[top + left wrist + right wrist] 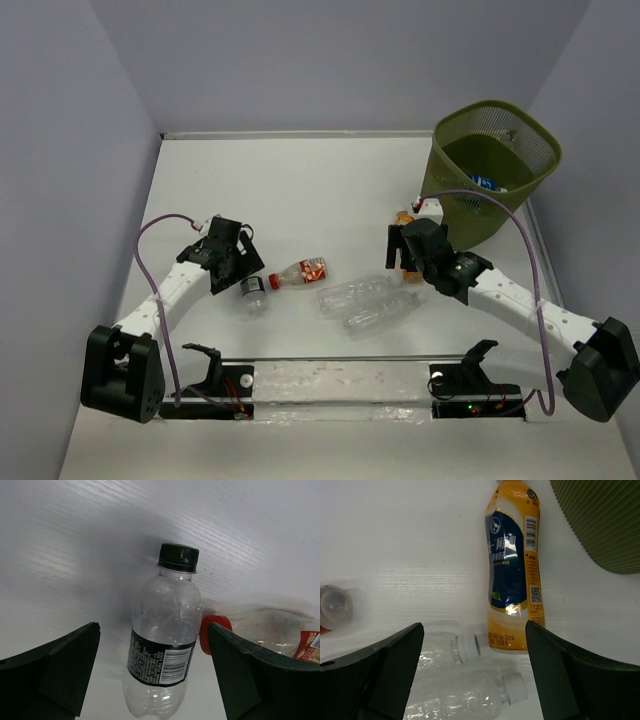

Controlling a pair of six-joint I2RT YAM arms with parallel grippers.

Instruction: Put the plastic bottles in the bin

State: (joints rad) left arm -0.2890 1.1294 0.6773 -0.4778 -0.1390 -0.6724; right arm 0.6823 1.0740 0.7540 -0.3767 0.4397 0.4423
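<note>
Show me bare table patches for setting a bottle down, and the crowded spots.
Free: the wide far table between the back wall, left end effector and bin. Crowded: the middle band between the end effectors, holding the dark-labelled bottle, red-labelled bottle and two clear bottles; the orange bottle sits by the right end effector.

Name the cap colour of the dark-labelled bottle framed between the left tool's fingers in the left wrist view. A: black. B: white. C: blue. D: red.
A: the dark-labelled bottle, framed by the open left tool, carries a black cap; the red one beside it belongs to the neighbouring bottle.
</note>
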